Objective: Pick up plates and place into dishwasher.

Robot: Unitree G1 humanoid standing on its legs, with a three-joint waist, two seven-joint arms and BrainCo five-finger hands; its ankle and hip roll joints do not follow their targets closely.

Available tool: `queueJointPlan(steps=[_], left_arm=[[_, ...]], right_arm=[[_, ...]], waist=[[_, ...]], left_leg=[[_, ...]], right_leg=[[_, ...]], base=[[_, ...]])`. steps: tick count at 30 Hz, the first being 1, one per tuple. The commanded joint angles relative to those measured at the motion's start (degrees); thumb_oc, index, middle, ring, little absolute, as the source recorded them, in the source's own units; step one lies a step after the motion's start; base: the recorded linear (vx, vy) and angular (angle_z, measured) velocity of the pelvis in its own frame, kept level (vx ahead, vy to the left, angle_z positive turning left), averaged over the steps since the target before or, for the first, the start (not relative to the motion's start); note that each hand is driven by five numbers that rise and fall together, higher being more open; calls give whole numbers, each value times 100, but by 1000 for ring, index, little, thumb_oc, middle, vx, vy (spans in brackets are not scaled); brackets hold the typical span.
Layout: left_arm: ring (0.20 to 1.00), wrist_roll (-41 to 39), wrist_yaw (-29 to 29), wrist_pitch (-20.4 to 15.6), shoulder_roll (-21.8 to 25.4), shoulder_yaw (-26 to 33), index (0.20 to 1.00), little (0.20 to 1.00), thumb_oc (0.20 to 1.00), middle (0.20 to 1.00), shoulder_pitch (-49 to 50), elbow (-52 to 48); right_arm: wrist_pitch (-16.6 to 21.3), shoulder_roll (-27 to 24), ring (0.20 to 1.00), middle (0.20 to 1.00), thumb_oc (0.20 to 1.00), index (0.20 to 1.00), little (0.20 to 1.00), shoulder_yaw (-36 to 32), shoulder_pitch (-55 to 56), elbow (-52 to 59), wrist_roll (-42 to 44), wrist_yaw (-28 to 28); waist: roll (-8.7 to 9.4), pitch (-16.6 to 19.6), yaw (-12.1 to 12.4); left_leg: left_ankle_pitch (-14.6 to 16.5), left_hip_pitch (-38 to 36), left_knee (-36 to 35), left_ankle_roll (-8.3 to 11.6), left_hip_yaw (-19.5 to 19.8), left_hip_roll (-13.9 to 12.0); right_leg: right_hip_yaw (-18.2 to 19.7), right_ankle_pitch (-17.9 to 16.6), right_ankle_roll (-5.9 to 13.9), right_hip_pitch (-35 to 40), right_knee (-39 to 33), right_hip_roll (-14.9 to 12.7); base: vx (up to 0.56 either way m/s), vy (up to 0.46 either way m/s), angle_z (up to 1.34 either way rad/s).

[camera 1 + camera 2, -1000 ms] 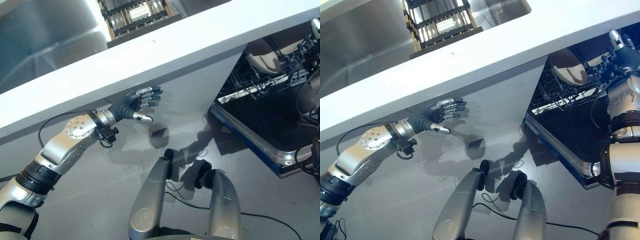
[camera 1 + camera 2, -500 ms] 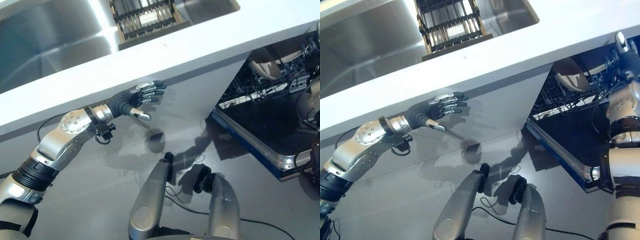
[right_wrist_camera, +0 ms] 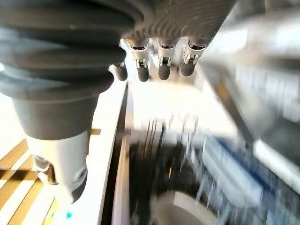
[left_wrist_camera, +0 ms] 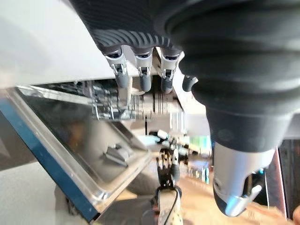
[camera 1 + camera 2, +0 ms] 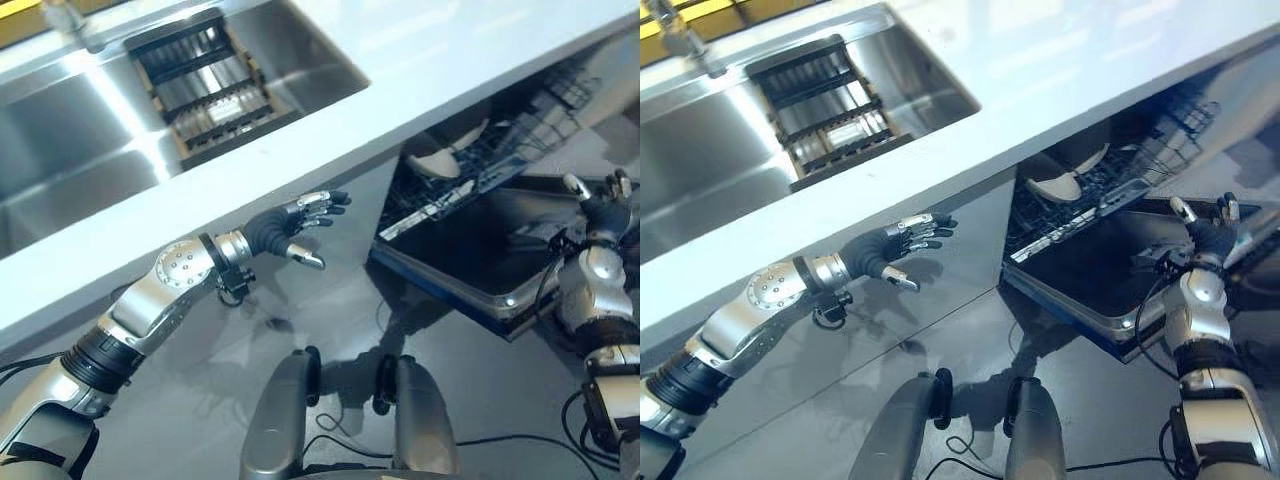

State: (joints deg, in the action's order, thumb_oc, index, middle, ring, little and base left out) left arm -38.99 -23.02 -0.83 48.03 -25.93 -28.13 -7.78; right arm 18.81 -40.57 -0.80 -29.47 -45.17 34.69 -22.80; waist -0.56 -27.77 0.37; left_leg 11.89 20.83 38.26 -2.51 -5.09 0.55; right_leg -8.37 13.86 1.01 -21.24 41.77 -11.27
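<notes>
While the left hand (image 5: 296, 222) hangs with fingers straight and empty under the edge of the smooth white counter (image 5: 420, 60), a pale, round plate (image 5: 1060, 182) leans in the dark wire rack (image 5: 480, 165) of the dishwasher, above its glossy black, steel-rimmed open door (image 5: 470, 255). The right hand (image 5: 1207, 232) hovers over that door's far corner, fingers spread and holding nothing. Since a second ago the camera has swung, showing more of the brushed steel sink (image 5: 80, 150) and its slatted drain rack (image 5: 825, 110), and the right hand has moved from beside the rack to the door
</notes>
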Motion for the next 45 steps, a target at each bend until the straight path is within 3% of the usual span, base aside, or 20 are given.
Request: queueJointPlan(steps=[1, 5, 11, 15, 25, 29, 39, 45], left_arm=[[1000, 118, 14, -480, -456, 75, 1000, 1000, 1000, 1000, 506, -324], [1000, 128, 112, -523, -568, -125, 1000, 1000, 1000, 1000, 473, -268], [1000, 196, 312, -544, -820, -418, 1000, 1000, 1000, 1000, 245, -138], [1000, 217, 279, -394, -934, -528, 1000, 1000, 1000, 1000, 133, -136], [1000, 132, 34, -225, -920, -415, 1000, 1000, 1000, 1000, 109, -157], [1000, 39, -70, -214, -823, -319, 1000, 1000, 1000, 1000, 147, -136], [1000, -136, -284, -6, -629, -188, 1000, 1000, 1000, 1000, 46, -66], [1000, -262, -420, 134, -569, -194, 1000, 1000, 1000, 1000, -41, -2]], right_arm=[[375, 50, 1000, 1000, 1000, 1000, 1000, -224, 382, 248, -438, -442], [270, 174, 1000, 1000, 1000, 1000, 1000, -284, 455, -304, -194, -318], [31, 592, 1000, 1000, 1000, 1000, 1000, -340, 260, -1607, 1098, 564], [-530, 903, 1000, 1000, 1000, 1000, 1000, -193, -3, -2152, 2013, 1463], [-1452, 1125, 1000, 1000, 1000, 1000, 1000, 437, -835, -1842, 3526, 4061], [-1470, 1089, 1000, 1000, 1000, 1000, 1000, 661, -1107, -1294, 3778, 4576], [-1251, 787, 1000, 1000, 1000, 1000, 1000, 896, -1880, -467, 3964, 4491], [-1339, 563, 1000, 1000, 1000, 1000, 1000, 842, -2172, -443, 3934, 4374]], waist=[[-184, 226, -136], [-208, 204, -190], [-295, 138, -115], [-378, 91, 16], [-482, 9, 279], [-472, 22, 334], [-406, 131, 470], [-351, 247, 556]], left_leg=[[768, -222, 366, -274, -236, -38], [841, -274, 445, -307, -255, -32], [989, -256, 652, -394, -209, 42], [1102, -184, 885, -402, -122, 103], [962, -39, 930, -340, 44, 158], [907, -2, 904, -315, 94, 160], [849, -10, 882, -266, 213, 134], [884, -102, 938, -213, 301, 105]], right_leg=[[25, -198, -267, 390, -301, 288], [101, -179, -266, 418, -269, 294], [151, -27, -314, 371, 3, 260], [103, 131, -373, 308, 293, 216], [-72, 182, -455, 157, 532, 122], [-109, 169, -443, 115, 563, 90], [-255, 179, -433, 173, 603, 17], [-347, 217, -451, 392, 568, 14]], base=[[-6, 85, -18], [1, 62, -13], [-1, 13, -1], [5, -35, 4], [-4, -48, 4], [9, -41, -7], [23, -44, -8], [57, -31, 10]])
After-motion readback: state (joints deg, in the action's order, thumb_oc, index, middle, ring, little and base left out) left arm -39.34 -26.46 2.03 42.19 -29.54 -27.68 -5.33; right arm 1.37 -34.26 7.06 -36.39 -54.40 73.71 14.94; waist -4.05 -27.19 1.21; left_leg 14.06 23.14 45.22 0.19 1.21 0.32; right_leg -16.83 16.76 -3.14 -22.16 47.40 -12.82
